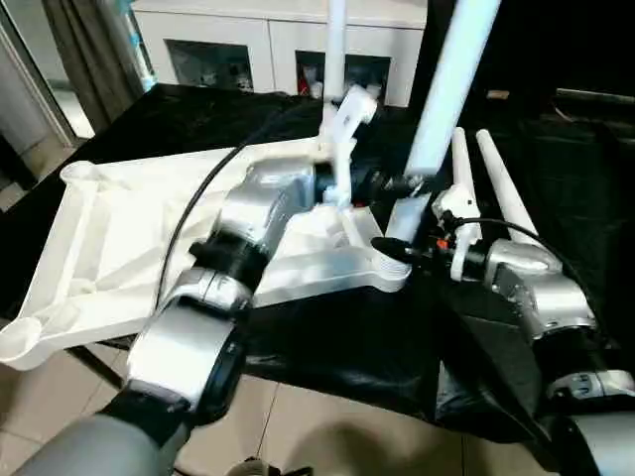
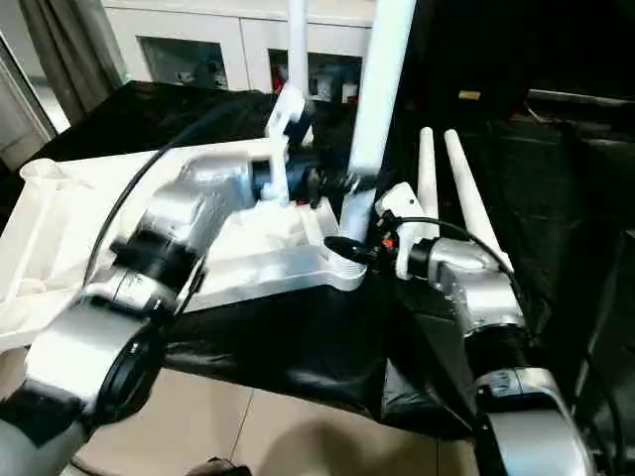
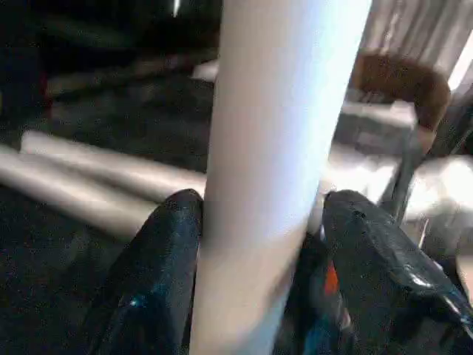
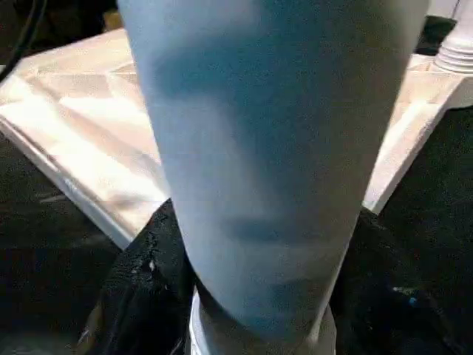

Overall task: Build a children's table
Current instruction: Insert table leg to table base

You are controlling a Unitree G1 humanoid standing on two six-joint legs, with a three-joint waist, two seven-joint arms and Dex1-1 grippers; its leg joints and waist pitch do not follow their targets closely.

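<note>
Step in hand, as judged: seating a leg (image 1: 448, 89) in the near-right corner socket (image 1: 394, 260) of the upturned top (image 1: 119, 248) on the black table (image 1: 337, 347).

Left gripper (image 3: 259, 222): clenched on the leg's lower part.

Right gripper (image 1: 397, 248): beside the leg's foot at the socket; grip cannot be told.

Advice: hold the leg plumb over the socket, press straight down.

Also present: one leg (image 1: 335, 40) standing at the far side; two legs (image 1: 501, 183) lying just right, near the right arm. White cabinet (image 1: 248, 40) beyond.

Black cloth (image 1: 327, 347) over the work surface, white cabinet (image 1: 248, 40) behind, tiled floor (image 1: 317, 426), grey curtain (image 1: 84, 45)
</note>
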